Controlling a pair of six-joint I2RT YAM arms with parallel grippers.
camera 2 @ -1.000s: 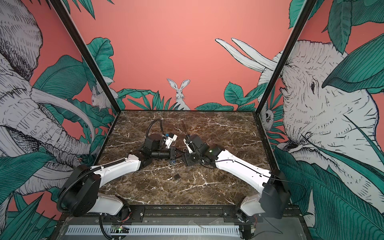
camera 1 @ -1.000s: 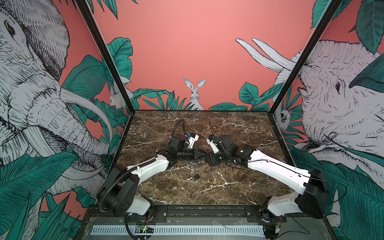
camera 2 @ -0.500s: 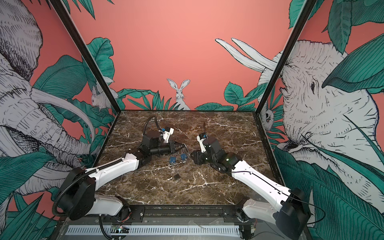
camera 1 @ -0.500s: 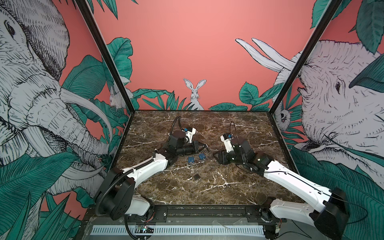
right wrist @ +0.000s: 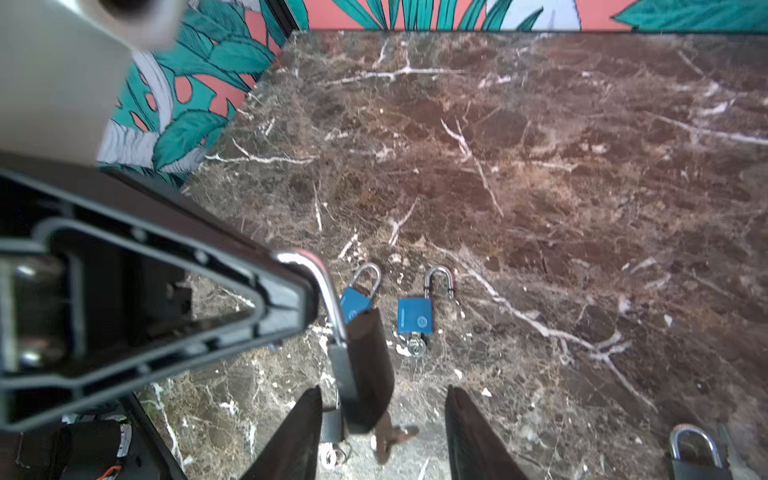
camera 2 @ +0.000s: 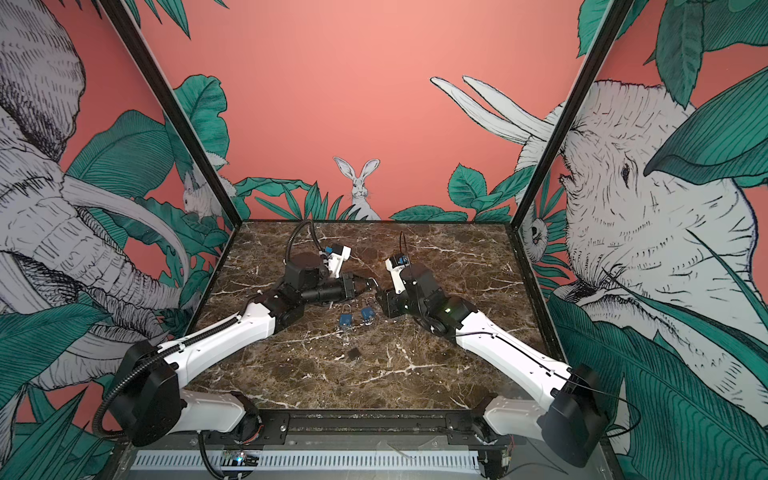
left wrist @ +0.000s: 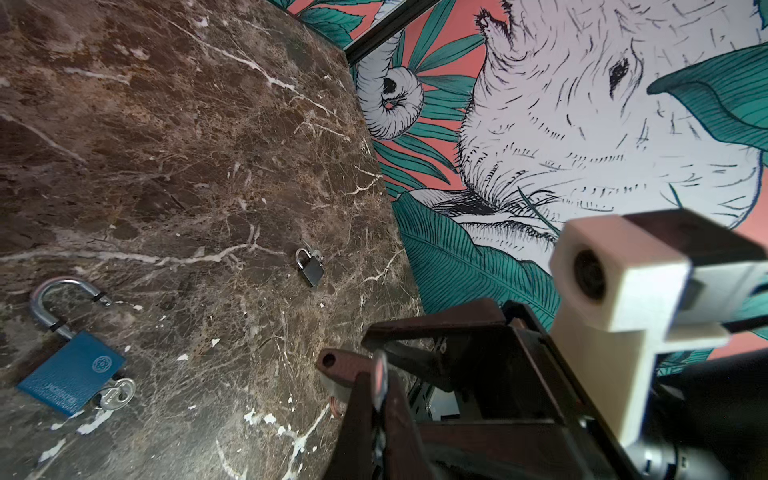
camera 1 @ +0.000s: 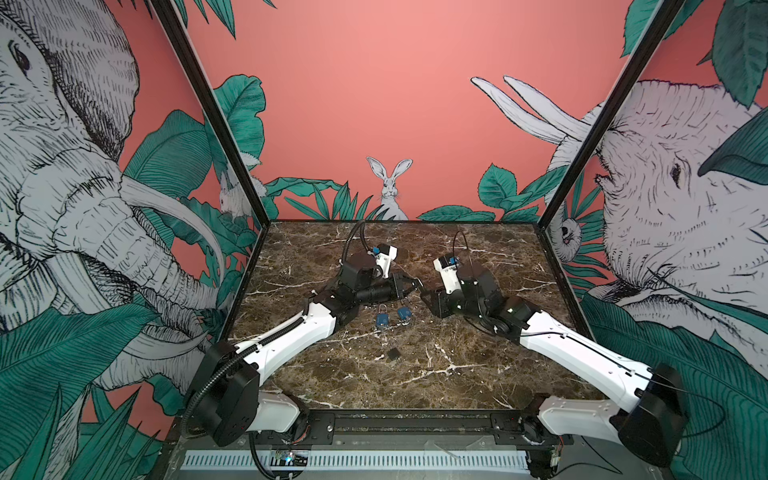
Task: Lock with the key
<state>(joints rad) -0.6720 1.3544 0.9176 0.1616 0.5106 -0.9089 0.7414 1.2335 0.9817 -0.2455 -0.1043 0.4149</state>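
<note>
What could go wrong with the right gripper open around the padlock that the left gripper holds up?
1. The left gripper pinches the dark padlock only by its shackle, so it may swing when touched.
2. The right gripper stands open around it and could close on the padlock instead of what looks like the key beneath.
3. A drop would land it near the blue padlocks on the table.

I count five padlocks: two blue padlocks (camera 1: 382, 319) (camera 1: 404, 313), two lying dark padlocks (camera 1: 394, 353) on the single tabletop (camera 1: 457, 374), and one raised dark padlock (right wrist: 368, 374). Two arms (camera 1: 291, 336) (camera 1: 582, 353) are in shot. One key (left wrist: 118, 390) shows plainly; the others are too small for me to count.
</note>
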